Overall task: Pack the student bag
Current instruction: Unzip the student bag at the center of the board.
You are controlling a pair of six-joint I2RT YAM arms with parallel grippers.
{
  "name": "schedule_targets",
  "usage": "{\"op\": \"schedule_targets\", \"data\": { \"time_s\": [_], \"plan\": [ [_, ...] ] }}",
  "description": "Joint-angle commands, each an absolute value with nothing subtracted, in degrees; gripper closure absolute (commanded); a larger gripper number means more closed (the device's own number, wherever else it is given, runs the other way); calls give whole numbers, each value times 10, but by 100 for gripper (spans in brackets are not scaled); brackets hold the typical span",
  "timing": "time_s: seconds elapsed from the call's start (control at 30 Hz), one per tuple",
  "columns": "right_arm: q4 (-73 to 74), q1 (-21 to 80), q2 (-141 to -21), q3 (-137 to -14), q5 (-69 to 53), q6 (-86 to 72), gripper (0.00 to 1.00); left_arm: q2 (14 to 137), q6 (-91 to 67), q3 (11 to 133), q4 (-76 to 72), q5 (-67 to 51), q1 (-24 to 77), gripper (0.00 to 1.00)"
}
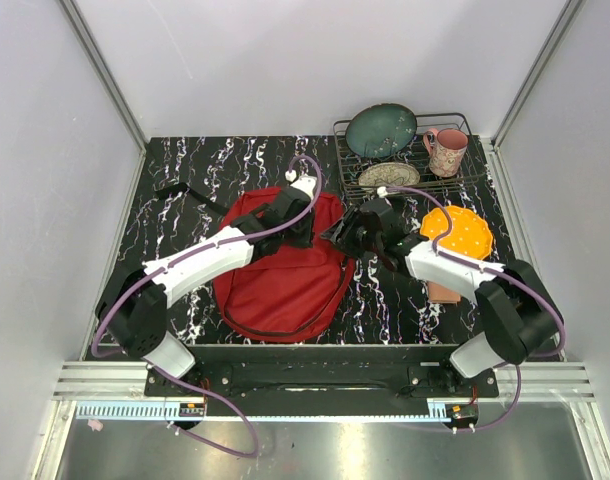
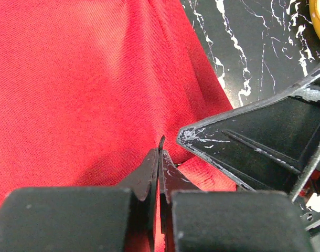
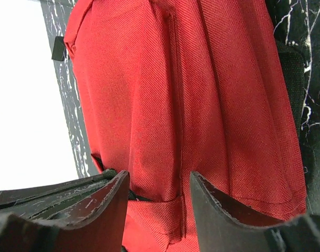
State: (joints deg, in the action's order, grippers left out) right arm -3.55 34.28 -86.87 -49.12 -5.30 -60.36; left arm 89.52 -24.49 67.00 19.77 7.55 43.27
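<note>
Left fingers [image 2: 148,176] pinch the student bag [image 1: 285,275], right fingers [image 3: 105,205] apart (black marbled table [image 1: 190,165], white walls [image 1: 285,60]).

One student bag [image 1: 280,280], one rack [image 1: 473,172], two plates [image 1: 381,130] [image 1: 389,177], one mug [image 1: 446,151], one orange disc [image 1: 457,232].

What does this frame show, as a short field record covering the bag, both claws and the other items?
bag: student bag, red, lying on the black marbled table
left arm: left claw shut, pinching the bag's zipper pull
right arm: right claw open, jaws apart, close over the bag
behind right: dish rack holding teal plate and pink mug; orange disc nearby
</note>
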Motion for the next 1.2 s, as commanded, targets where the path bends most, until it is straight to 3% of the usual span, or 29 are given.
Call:
{"op": "schedule_targets", "data": {
  "time_s": [0.0,0.23,0.3,0.5,0.83,1.17],
  "plan": [
    [-47,339,-878,-516,-62,-593,46,862,-253,666,171,87,431,100],
    [-76,339,-919,-512,-90,-603,61,860,-252,665,171,85,431,100],
    [-87,339,-920,-508,-92,-603,77,860,-252,664,171,86,432,100],
    [-88,339,-901,-496,-76,-595,100,859,-252,659,171,86,432,100],
    [-70,329,-846,-460,-30,-584,100,847,-232,633,188,131,427,100],
    [-76,320,-838,-433,-30,-590,100,777,-222,524,193,140,325,100]
  ]
}}
